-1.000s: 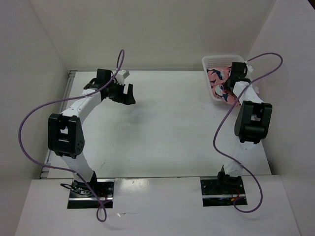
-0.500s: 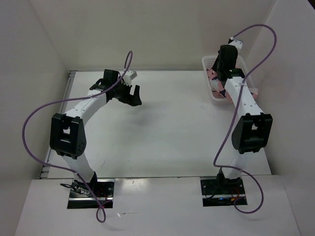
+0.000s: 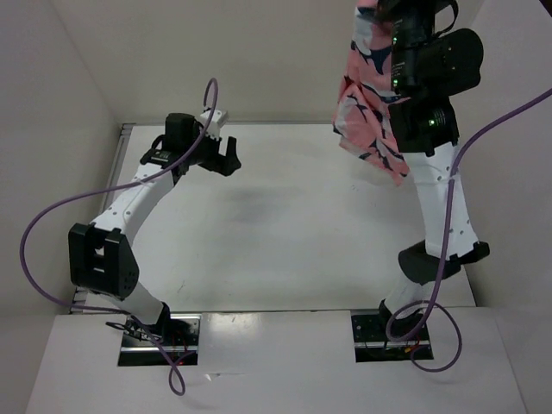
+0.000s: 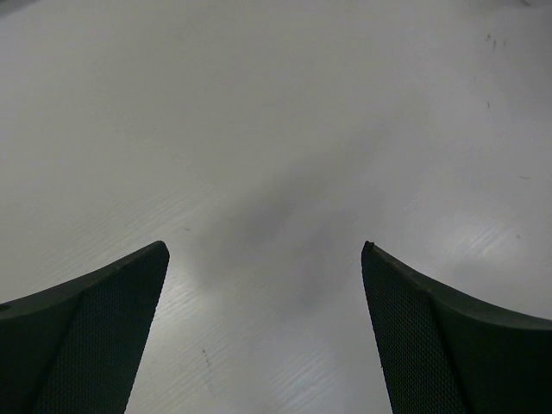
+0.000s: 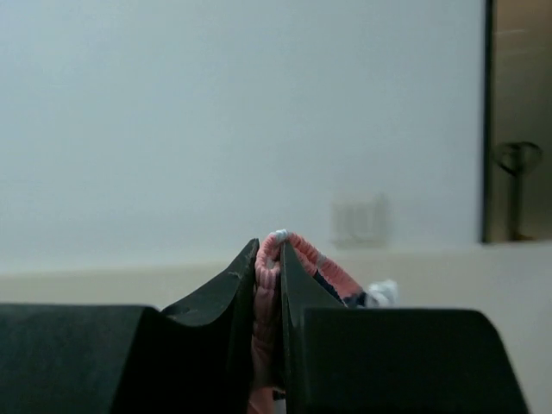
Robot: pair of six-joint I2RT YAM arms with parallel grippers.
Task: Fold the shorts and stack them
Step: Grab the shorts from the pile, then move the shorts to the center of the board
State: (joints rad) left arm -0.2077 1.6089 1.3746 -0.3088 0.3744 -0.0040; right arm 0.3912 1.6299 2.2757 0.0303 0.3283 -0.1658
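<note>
The right gripper (image 5: pixel 269 259) is pinching a bunched edge of the soft coral-pink fabric shorts w/ dark navy and white shark shapes (image 3: pixel 369 108). Its jaws are sitting nearly together w/ only the pink fabric btwn them. In the right wrist view the shorts (image 5: pixel 297 259) are poking up as a rolled pink hem above the black fingers (image 5: pixel 207 310), and a bit of white and navy print is showing just beside the right-hand finger. A pale wall is filling the background there.

In the top view the right arm is standing tall, its wrist near the top edge of the pic. The shorts are hanging free in the air from it, well above the white bench (image 3: pixel 285 233), over the far right part. The fabric is draping down to the left of the arm's black upper section, w/ the lower hem flaring out beside the white link. The frame edge is cutting off the fingers in that view.

The left gripper (image 3: pixel 226 162) is hovering over the far left part of the bench, jaws spread wide, holding nothing. In the left wrist view its two black textured fingers (image 4: pixel 86 345) are standing well apart, w/ bare bench (image 4: pixel 276 129) and a soft shadow btwn them.

A purple cable (image 3: pixel 34 233) is looping off the left arm and another purple cable (image 3: pixel 509 116) is curving off the right arm.
</note>
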